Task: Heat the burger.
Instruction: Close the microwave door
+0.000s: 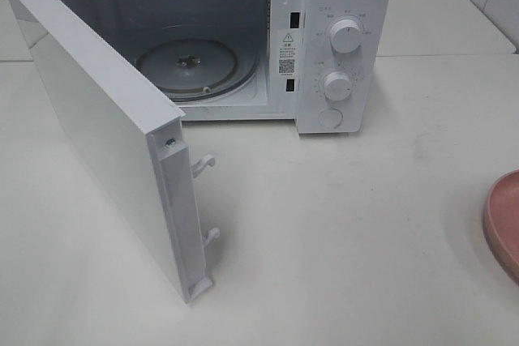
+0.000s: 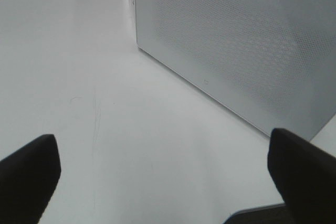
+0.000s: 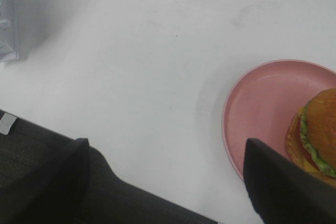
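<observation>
On the white surface (image 1: pixel 340 224): microwave (image 1: pixel 340 6) at the back, door (image 1: pixel 105 143) swung wide, glass turntable (image 1: pixel 195 66) bare inside.
Burger (image 3: pixel 317 135): sits on the pink plate (image 3: pixel 262 108), off to the right of the microwave and well apart from it; not yet lifted.
Left gripper (image 2: pixel 168 169): open wide and empty, hovering high beside the door's mesh panel.
Right gripper (image 3: pixel 173 182): spread open, holding nothing, with the burger just beside one finger.
Step in hand: door is already open; fetching the burger looks to be next.
Next move calls for: right gripper to centre over the bun, close gently, then carry it to the turntable.
View differences: overhead camera catches only the plate's rim at its edge, no burger and no arms; right wrist camera alone shows the burger.
</observation>
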Controlling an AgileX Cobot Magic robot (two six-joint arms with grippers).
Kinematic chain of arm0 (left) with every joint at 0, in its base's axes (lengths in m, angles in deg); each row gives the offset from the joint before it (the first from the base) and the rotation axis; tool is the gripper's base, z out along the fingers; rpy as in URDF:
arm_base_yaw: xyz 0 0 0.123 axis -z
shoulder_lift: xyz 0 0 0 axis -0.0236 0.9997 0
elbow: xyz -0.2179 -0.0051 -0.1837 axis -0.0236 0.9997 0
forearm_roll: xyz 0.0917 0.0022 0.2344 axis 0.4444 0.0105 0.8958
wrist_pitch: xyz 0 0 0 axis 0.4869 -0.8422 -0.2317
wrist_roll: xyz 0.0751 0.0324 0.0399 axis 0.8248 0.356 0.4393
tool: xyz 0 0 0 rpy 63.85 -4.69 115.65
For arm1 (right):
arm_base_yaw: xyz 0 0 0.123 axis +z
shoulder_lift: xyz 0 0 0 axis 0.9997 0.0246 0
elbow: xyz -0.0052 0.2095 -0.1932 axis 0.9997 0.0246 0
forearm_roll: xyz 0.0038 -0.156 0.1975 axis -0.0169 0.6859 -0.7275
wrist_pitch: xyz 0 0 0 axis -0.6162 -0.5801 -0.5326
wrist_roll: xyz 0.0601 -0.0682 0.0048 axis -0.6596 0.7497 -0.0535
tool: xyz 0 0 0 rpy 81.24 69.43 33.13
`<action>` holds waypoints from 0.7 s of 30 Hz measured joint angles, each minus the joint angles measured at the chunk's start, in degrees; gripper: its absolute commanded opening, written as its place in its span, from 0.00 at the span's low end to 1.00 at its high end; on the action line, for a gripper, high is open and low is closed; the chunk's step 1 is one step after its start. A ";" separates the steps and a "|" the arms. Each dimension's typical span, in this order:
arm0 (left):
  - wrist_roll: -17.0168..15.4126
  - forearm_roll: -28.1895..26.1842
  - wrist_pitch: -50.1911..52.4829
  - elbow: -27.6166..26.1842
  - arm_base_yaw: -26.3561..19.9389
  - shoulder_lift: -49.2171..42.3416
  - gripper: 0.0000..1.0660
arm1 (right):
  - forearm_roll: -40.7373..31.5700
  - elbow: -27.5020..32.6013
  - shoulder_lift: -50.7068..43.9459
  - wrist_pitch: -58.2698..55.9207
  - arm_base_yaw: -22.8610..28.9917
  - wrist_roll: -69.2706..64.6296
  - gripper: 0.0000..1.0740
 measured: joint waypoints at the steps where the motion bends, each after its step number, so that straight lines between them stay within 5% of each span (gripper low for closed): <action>1: 0.00 0.00 0.00 0.00 0.00 0.00 0.94 | 0.00 0.00 0.00 0.00 0.00 0.00 0.71; 8: -0.06 0.00 0.00 0.00 0.00 0.00 0.94 | -1.60 3.44 -8.77 -0.34 -8.14 1.49 0.71; 21: -0.06 0.00 0.00 0.00 0.00 0.00 0.94 | -2.01 6.59 -18.74 1.66 -15.70 1.55 0.71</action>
